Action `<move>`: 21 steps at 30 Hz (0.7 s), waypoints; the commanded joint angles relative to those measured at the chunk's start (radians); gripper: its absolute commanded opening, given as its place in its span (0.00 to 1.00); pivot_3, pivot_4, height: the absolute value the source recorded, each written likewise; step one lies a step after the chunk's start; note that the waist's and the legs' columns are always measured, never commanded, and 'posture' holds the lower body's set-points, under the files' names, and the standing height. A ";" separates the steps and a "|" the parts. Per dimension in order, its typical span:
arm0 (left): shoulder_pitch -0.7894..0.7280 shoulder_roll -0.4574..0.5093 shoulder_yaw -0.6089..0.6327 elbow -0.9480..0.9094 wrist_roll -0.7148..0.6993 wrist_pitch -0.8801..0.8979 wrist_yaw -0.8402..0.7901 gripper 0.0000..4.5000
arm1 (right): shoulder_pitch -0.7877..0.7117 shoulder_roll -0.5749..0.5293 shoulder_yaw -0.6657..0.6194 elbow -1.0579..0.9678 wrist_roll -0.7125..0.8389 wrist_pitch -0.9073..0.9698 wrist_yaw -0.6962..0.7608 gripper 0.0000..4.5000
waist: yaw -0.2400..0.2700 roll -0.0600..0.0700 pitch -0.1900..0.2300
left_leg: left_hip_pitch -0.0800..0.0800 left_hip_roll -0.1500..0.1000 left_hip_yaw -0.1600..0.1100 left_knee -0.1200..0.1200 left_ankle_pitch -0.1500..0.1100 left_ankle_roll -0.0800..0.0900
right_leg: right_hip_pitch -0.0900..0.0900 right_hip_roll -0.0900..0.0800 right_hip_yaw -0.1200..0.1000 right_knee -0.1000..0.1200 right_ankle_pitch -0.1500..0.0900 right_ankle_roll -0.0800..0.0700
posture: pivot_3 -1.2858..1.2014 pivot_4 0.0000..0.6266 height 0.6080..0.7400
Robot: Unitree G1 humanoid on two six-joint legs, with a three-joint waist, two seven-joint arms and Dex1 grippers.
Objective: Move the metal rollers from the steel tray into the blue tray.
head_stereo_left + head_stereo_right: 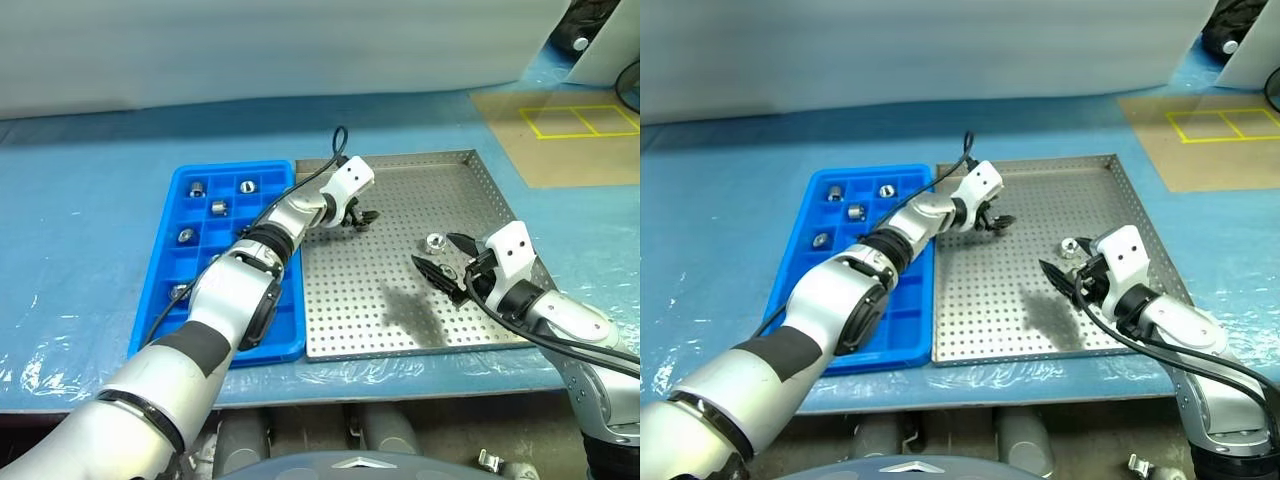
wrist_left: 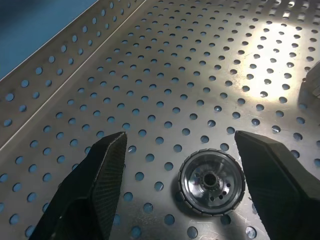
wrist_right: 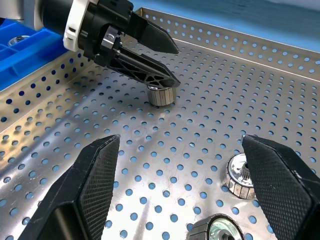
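The steel tray lies in the middle of the table with the blue tray against its left side. Several metal rollers sit in the blue tray's far compartments. My left gripper hangs open low over the steel tray's far left part. One roller stands on the perforated floor between its fingers, untouched. My right gripper is open above the tray's right side. A roller lies just beyond it, and a second roller sits close under that hand.
Blue plastic sheeting covers the table around both trays. A brown board with yellow taped squares lies at the far right. The table's front edge runs just below the trays.
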 commanded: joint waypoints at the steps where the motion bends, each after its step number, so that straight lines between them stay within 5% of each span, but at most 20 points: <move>1: 0.010 -0.020 0.010 -0.002 0.014 0.026 0.014 0.80 | -0.008 0.004 -0.022 -0.028 0.010 -0.013 -0.014 0.90 | 0.000 0.000 0.000 | 0.000 0.000 0.000 0.000 0.000 0.001 | 0.000 0.000 0.000 0.000 0.000 0.000 | 0.26 0.24 1.00; 16: 0.060 -0.019 0.003 0.000 0.064 0.100 0.039 0.80 | 0.005 0.015 0.007 -0.031 -0.005 -0.026 -0.037 0.90 | -0.023 0.000 0.000 | 0.006 -0.003 0.000 0.001 -0.001 0.001 | 0.008 -0.003 0.000 -0.001 0.000 0.000 | 0.26 0.24 1.00; 21: 0.058 -0.013 -0.006 -0.001 0.075 0.091 0.012 0.53 | 0.000 0.015 0.008 -0.027 -0.001 -0.027 -0.037 0.90 | -0.030 0.000 0.000 | 0.008 -0.005 0.000 0.001 -0.002 0.002 | 0.011 -0.004 0.000 -0.002 0.000 0.001 | 0.27 0.24 1.00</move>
